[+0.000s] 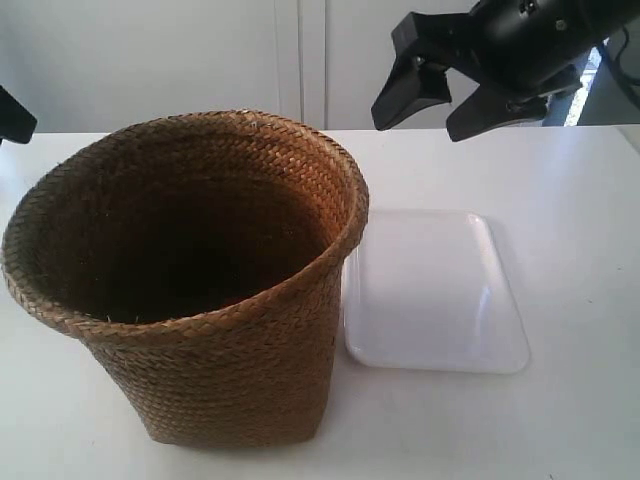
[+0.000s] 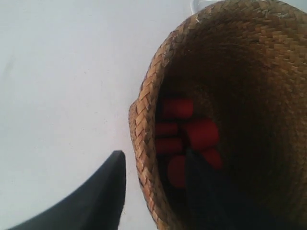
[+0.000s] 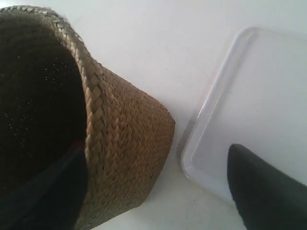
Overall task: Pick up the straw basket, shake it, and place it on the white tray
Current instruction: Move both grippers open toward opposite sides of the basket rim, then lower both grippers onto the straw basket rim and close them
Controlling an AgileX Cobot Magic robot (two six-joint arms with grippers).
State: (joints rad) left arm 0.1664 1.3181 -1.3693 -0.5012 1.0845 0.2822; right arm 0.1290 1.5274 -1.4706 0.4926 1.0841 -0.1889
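We have the white table (image 1: 580, 400) under everything. The straw basket (image 1: 200, 300) stands on it mouth up, with its base on bare tabletop and not on the tray. The white tray (image 1: 430, 290) lies flat just beside the basket. In the exterior view the basket's flared rim overlaps the tray's edge, but the right wrist view shows a strip of table between the basket's base and the tray. The right gripper (image 1: 422, 125) hangs in the air above and behind the basket, over the tray side, with its jaws spread wide and nothing in them. The left gripper (image 2: 153, 153) is on the basket's far side from the tray. Its jaws are apart, one finger seen against the table and the other against the basket's dark inside, and we see no grip on the rim. Several red pieces (image 2: 184, 129) lie at the bottom of the basket; we can't tell what they are.
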